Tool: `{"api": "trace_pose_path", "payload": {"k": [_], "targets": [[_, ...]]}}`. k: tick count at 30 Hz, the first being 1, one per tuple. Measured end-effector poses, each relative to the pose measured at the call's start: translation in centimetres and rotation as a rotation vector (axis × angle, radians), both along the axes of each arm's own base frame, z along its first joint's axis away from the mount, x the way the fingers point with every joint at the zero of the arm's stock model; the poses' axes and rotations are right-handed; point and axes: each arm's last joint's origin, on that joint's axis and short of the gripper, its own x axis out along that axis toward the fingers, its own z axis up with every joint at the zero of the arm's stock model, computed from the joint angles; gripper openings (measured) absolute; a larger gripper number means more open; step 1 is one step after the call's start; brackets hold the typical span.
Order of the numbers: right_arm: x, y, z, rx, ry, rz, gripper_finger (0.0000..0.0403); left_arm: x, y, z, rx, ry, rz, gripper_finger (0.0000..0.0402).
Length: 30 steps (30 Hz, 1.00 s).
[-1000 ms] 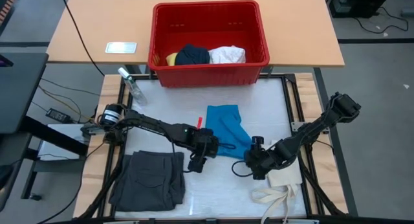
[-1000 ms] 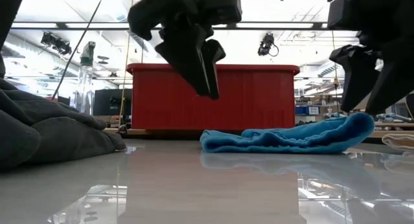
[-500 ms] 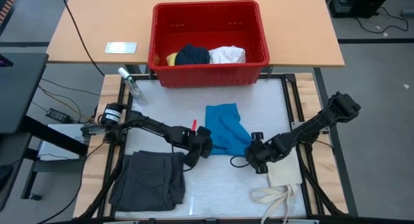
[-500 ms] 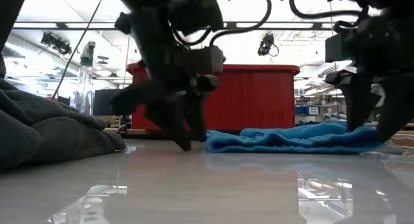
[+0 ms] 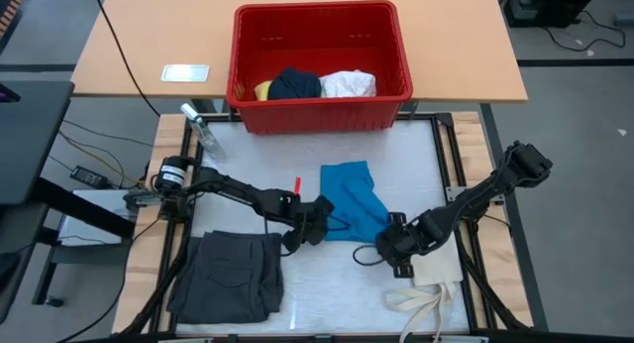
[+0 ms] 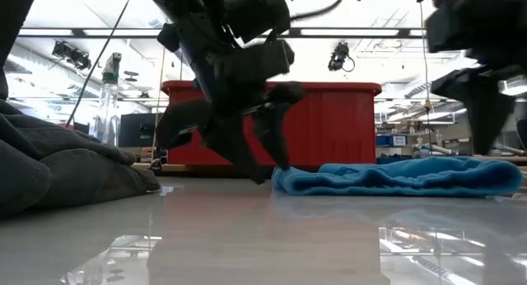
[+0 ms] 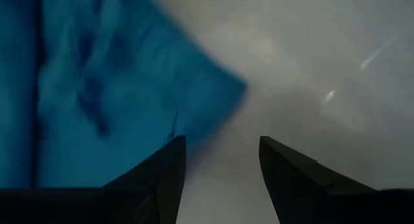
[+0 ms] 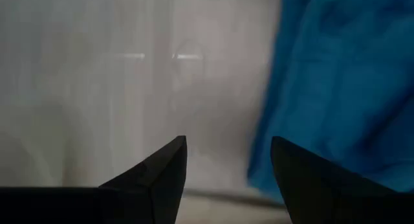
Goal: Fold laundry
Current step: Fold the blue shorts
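A bright blue cloth (image 5: 352, 196) lies flat on the white table top, at its middle. My left gripper (image 5: 317, 224) is open, slanting down at the cloth's near left corner (image 7: 213, 101), its fingertips at table height (image 6: 272, 171). My right gripper (image 5: 389, 239) hovers open just above the cloth's near right corner (image 8: 272, 166). Dark grey shorts (image 5: 230, 274) lie folded at the near left. Yellow, navy and white pieces sit in the red basket (image 5: 319, 110). My left gripper has one fingertip (image 7: 173, 149) at the edge of the blue cloth's near left corner (image 7: 155, 130), and the other finger stands over bare table. The fingers come slanting down from the table's left. The cloth lies flat on the table. Whether the tip presses on it, I cannot tell.
A cream tote bag (image 5: 434, 279) with long straps lies at the near right. A spray bottle (image 5: 198, 127) stands at the far left corner, and a small red thing (image 5: 296, 185) lies left of the blue cloth. The basket stands across the far edge.
My left gripper has come down to the table and rolled, ending at the cloth's near left corner. That end of the cloth has slid slightly right. The cloth's right end, raised before, now lies flat. My right gripper dipped to the cloth and rose again.
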Motion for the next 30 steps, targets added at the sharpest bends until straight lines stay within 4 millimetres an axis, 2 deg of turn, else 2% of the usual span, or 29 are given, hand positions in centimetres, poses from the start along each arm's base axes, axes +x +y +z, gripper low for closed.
{"api": "trace_pose_path", "payload": {"k": [5, 8, 11, 17, 21, 26, 30], "targets": [[-0.9, 0.8, 0.8, 0.033, 0.095, -0.011, 0.0229, 0.3, -0.1, -1.2, -0.023, -0.017, -0.048, 0.0165], [-1.4, 1.2, 1.8, -0.028, 0.111, 0.018, 0.0229, 0.3, 0.0, -1.3, -0.045, -0.017, -0.007, 0.0148], [-1.5, 1.2, 1.8, -0.090, 0.075, 0.065, 0.0229, 0.6, 0.1, -1.2, -0.044, -0.041, 0.007, 0.0145], [-1.9, 0.4, -2.3, -0.155, 0.087, 0.088, 0.0229, 1.1, 0.2, -2.1, -0.026, -0.054, -0.027, 0.0146], [-1.5, -0.5, -3.9, -0.189, 0.101, 0.053, 0.0223, 1.2, 0.1, -3.0, -0.058, -0.025, -0.036, 0.0141], [-0.7, -1.2, -4.5, -0.189, 0.127, 0.011, 0.0172, 1.1, 0.1, -3.4, -0.062, -0.009, -0.035, 0.0091], [-0.3, -1.9, -5.1, -0.203, 0.137, -0.062, 0.0090, 1.1, 0.9, -3.5, -0.090, 0.005, 0.007, 0.0021]]}}
